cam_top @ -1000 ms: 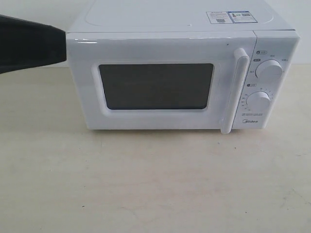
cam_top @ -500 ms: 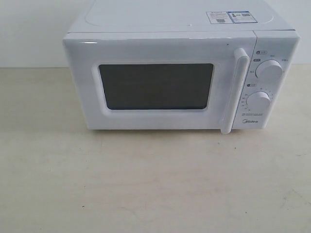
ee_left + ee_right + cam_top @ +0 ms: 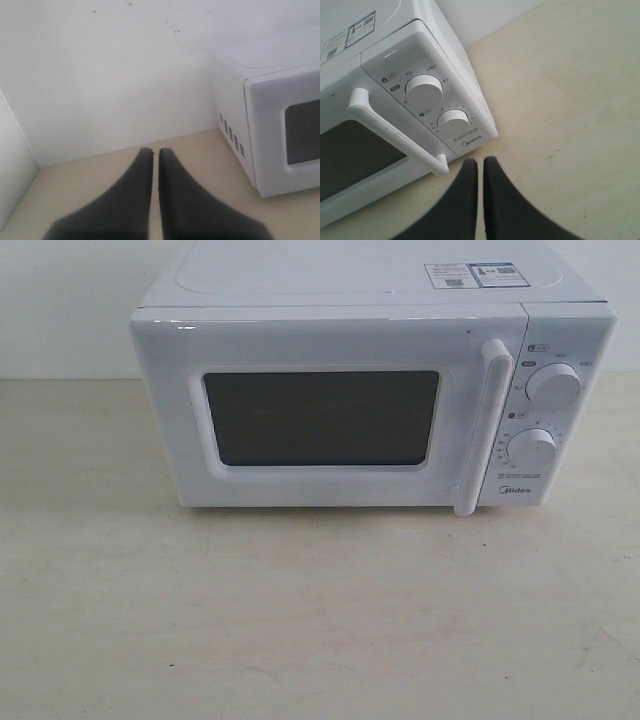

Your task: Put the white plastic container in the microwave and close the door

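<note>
Beige tabletop point(image 3: 320, 620) is carrying the microwave point(image 3: 350, 280) before a white wall point(image 3: 60, 300), its door point(image 3: 320, 418) sitting flush shut, while the left gripper point(image 3: 155, 152) is hovering off its vented side and the right gripper point(image 3: 480, 162) near its two dials point(image 3: 423, 89), each with fingers point(image 3: 135, 190) drawn nearly together.

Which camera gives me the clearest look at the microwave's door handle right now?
Exterior view: the door handle shows whole and front-on. The right wrist view also shows it whole, but slantwise. The left wrist view shows only the other edge of the door and some window, no handle.
</note>
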Robot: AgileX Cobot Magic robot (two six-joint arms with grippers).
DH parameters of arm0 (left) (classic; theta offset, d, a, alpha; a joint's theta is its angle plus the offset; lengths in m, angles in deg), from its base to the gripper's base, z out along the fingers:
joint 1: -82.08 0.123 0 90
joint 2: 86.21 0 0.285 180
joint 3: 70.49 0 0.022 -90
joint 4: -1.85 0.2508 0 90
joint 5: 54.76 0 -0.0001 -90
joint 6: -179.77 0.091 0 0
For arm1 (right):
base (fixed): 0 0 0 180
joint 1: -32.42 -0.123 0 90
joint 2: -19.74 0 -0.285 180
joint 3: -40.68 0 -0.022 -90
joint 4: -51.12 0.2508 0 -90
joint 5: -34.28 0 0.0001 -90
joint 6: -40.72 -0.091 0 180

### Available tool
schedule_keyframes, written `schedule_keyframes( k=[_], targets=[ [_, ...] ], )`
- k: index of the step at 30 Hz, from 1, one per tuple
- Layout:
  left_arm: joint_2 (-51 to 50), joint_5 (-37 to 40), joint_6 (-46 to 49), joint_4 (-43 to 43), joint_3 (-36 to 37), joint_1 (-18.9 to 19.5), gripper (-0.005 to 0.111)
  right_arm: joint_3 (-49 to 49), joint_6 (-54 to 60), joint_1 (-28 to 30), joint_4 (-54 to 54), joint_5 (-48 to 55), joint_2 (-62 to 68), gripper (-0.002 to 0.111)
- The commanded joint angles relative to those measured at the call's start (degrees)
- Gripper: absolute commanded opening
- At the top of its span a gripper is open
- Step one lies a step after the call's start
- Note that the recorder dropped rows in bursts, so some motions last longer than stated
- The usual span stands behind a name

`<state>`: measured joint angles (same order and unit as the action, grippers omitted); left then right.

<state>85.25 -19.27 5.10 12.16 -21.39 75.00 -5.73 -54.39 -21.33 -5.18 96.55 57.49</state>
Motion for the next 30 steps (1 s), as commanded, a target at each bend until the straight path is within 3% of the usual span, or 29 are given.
schedule_keyframes(
  k=[1,5,9,15,19,22,30],
  targets=[
    [0.8,-5.2,-2.3,1.5,2.8,0.8,0.004,-0.1,0.1,-0.2,-0.6,0.1,-0.4,0.0],
    [0.8,-8.2,-5.7,1.5,3.9,0.8,0.004,-0.1,0.1,-0.2,-0.6,0.1,-0.4,0.0],
    [0.8,-16.6,-5.9,1.4,7.3,0.8,0.004,-0.1,0.1,-0.2,-0.6,0.1,-0.4,0.0],
    [0.8,-25.8,-13.0,1.1,17.8,0.8,0.004,-0.1,0.1,-0.2,-0.6,0.1,-0.4,0.0],
    [0.8,-38.0,-16.3,1.1,25.4,0.8,0.004,-0.1,0.1,-0.2,-0.6,0.1,-0.4,0.0],
    [0.8,-42.8,-16.1,1.1,28.1,0.8,0.004,-0.1,0.0,-0.2,-0.6,0.1,-0.4,0.0],
    [0.8,-28.1,-16.1,-0.4,28.1,0.8,0.004,-0.1,0.0,-0.2,-0.6,0.1,-0.4,0.0]
  ],
)
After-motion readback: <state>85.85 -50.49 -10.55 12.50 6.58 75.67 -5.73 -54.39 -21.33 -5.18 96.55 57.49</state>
